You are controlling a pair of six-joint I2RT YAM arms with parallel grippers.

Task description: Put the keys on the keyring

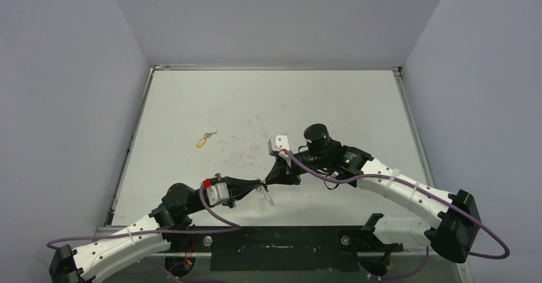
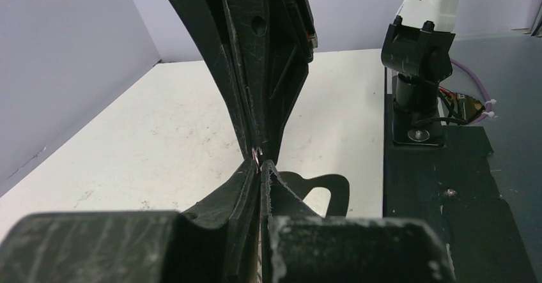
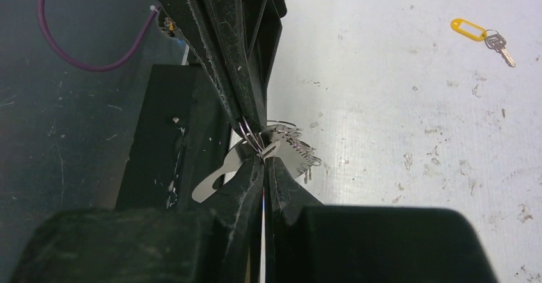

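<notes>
- The left claw is clenched. Its tips nip the small rings at the end of the keyring, and it holds them above the table.
- The right claw is clenched too, tip to tip with the left one. It presses on the metal where the flat loop meets the bunch of keys; I cannot tell which piece it actually grips.
- The keyring hangs at the meeting point of the two claws, near the front edge of the table. In the right wrist view its flat oval loop slants from the tips toward the black base plate.
- The toothed blades in the bunch fan out the opposite way, over the white tabletop.
- The yellow-tagged key lies flat, well apart to the far left. Its long axis runs diagonally, with the tag at the near-left end and the blade pointing far-right.
- Any writing on the tag is too small to read.
</notes>
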